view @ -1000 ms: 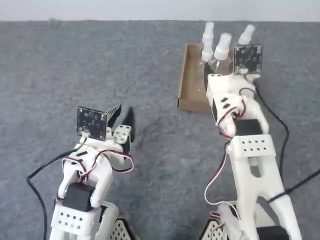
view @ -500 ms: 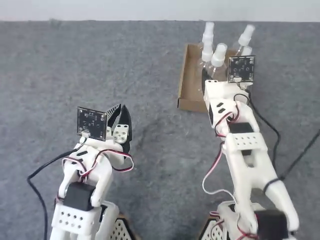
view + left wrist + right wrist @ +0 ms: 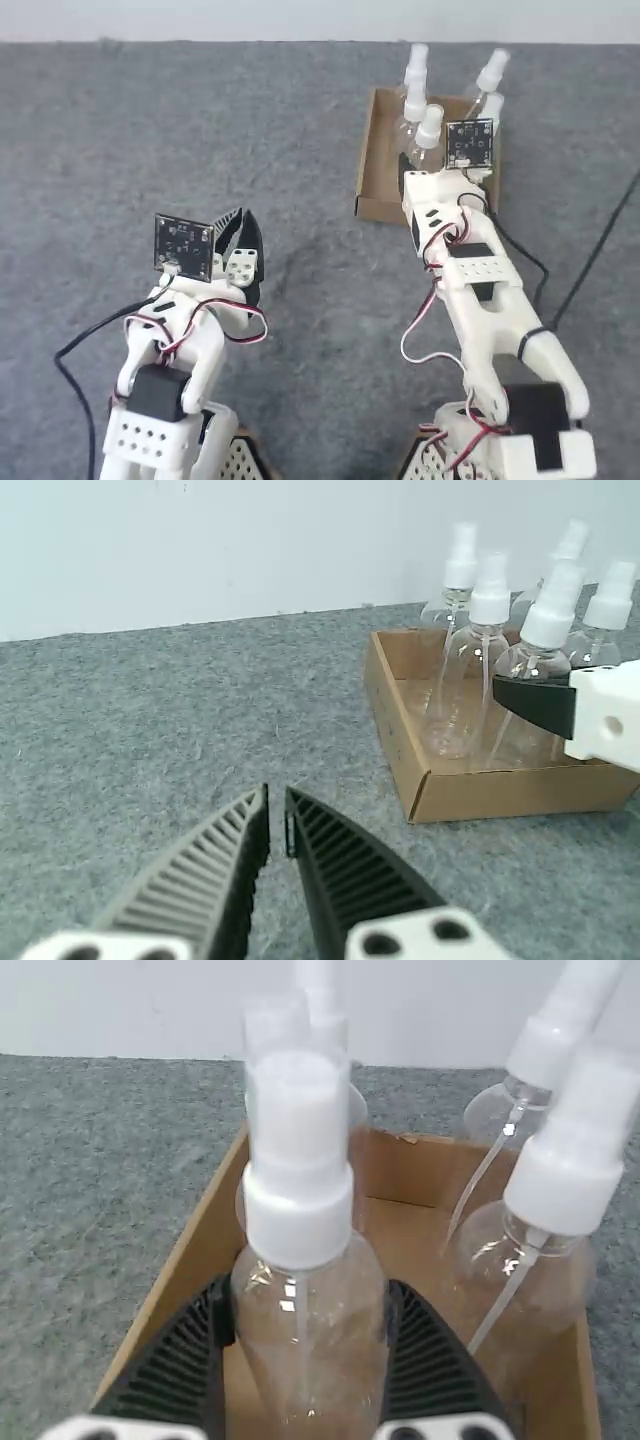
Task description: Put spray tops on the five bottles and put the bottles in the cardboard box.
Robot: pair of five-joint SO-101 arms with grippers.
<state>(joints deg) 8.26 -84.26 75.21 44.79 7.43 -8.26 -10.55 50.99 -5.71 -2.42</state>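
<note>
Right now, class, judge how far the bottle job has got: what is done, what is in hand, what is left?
Done: spray tops are on all five, and four bottles appear to stand in the cardboard box. In hand: the right claw grips the fifth bottle at the box's near end. Left: set it down and let go. The left claw sits shut and empty over the mat.
</note>
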